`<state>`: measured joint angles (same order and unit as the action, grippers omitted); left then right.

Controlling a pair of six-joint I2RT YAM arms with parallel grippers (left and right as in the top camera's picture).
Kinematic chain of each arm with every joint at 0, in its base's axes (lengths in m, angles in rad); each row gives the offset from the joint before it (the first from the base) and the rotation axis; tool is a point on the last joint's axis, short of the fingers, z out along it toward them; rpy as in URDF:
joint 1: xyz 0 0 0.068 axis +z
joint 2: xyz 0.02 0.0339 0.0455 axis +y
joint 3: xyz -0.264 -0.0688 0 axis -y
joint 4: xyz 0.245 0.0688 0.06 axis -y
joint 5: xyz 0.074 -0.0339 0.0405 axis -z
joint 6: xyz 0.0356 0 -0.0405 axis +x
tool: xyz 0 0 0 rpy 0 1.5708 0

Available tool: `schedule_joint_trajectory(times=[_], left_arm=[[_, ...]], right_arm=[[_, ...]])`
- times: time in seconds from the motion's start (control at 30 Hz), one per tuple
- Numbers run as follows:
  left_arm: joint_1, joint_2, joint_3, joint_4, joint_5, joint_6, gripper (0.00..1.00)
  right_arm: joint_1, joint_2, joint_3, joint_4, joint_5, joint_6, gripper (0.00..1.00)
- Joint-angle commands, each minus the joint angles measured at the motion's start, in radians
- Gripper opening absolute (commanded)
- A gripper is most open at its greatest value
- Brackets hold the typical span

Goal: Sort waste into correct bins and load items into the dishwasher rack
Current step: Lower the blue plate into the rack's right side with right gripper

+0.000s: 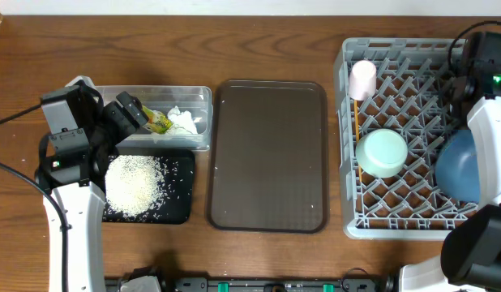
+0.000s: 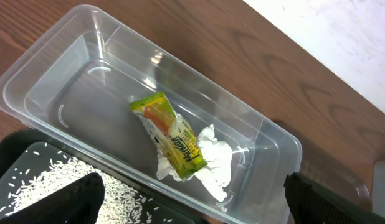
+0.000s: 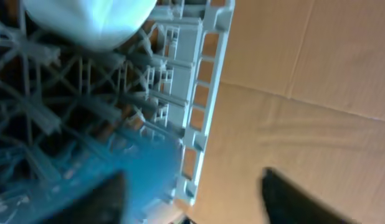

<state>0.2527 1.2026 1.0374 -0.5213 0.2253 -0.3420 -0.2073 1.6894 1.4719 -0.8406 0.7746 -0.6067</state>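
Left gripper point(image 2: 189, 190): fingers spread wide and holding nothing, above the clear tub's near wall.
Right gripper point(image 3: 195, 199): dark fingers stand well apart with nothing clamped between them, over the rack's outer wall and beside the blue bowl.
Clear tub point(image 1: 198, 97): towards the surface's left rear, its long side against the black tray.
Wrapper point(image 2: 171, 137): yellow-green, crinkly and printed, lying diagonally in the tub with its lower end on the tissue.
Tissue point(image 2: 214, 165): crumpled and white, towards the tub's right end.
Rice point(image 1: 137, 185): white grains heaped on the left of the black tray point(image 1: 179, 209), with strays scattered rightwards.
Dishwasher rack point(image 1: 396, 227): grey and pegged, at the surface's right edge.
Pink cup point(image 1: 362, 79): in the rack's rear left corner.
Pale green bowl point(image 1: 382, 152): by the rack's left wall.
Chopsticks point(image 1: 357, 130): thin and wooden, along that same wall.
Blue bowl point(image 1: 457, 170): near the rack's right side, partly hidden by the arm.
Brown tray point(image 1: 267, 154): between the tub and the rack.
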Motion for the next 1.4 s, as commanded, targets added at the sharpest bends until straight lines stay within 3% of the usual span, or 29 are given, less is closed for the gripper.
schedule_joint_trajectory(times=[0.0, 0.07, 0.23, 0.3, 0.37, 0.4, 0.47, 0.5, 0.63, 0.83, 1.37], left_arm=[[0.004, 0.004, -0.003, -0.002, -0.010, 0.009, 0.95], [0.004, 0.004, -0.003, -0.002, -0.010, 0.009, 0.95], [0.004, 0.004, -0.003, -0.002, -0.010, 0.009, 0.95], [0.004, 0.004, -0.003, -0.002, -0.010, 0.009, 0.95], [0.004, 0.004, -0.003, -0.002, -0.010, 0.009, 0.95], [0.004, 0.004, -0.003, -0.002, -0.010, 0.009, 0.95], [0.004, 0.004, -0.003, -0.002, -0.010, 0.009, 0.95], [0.004, 0.004, -0.003, -0.002, -0.010, 0.009, 0.95], [0.004, 0.004, -0.003, -0.002, -0.010, 0.009, 0.95], [0.004, 0.004, -0.003, -0.002, -0.010, 0.009, 0.95], [0.004, 0.004, -0.003, -0.002, -0.010, 0.009, 0.95]], right_arm=[[0.011, -0.006, -0.002, 0.053, -0.017, 0.086, 0.89], [0.012, -0.008, -0.001, 0.088, -0.034, 0.216, 0.99], [0.011, -0.013, 0.000, 0.064, -0.349, 0.428, 0.98], [0.010, -0.013, 0.000, 0.043, -0.520, 0.486, 0.91], [0.005, -0.013, 0.000, 0.032, -0.608, 0.552, 0.71], [0.002, -0.013, 0.000, 0.028, -0.615, 0.595, 0.42], [-0.006, -0.013, 0.000, 0.019, -0.616, 0.714, 0.06], [-0.010, -0.014, 0.000, 0.015, -0.631, 0.745, 0.01], [-0.027, -0.039, 0.000, -0.036, -0.735, 0.793, 0.01], [-0.063, -0.113, 0.000, -0.098, -0.744, 0.866, 0.01], [-0.201, -0.156, -0.021, -0.234, -0.565, 1.018, 0.01]])
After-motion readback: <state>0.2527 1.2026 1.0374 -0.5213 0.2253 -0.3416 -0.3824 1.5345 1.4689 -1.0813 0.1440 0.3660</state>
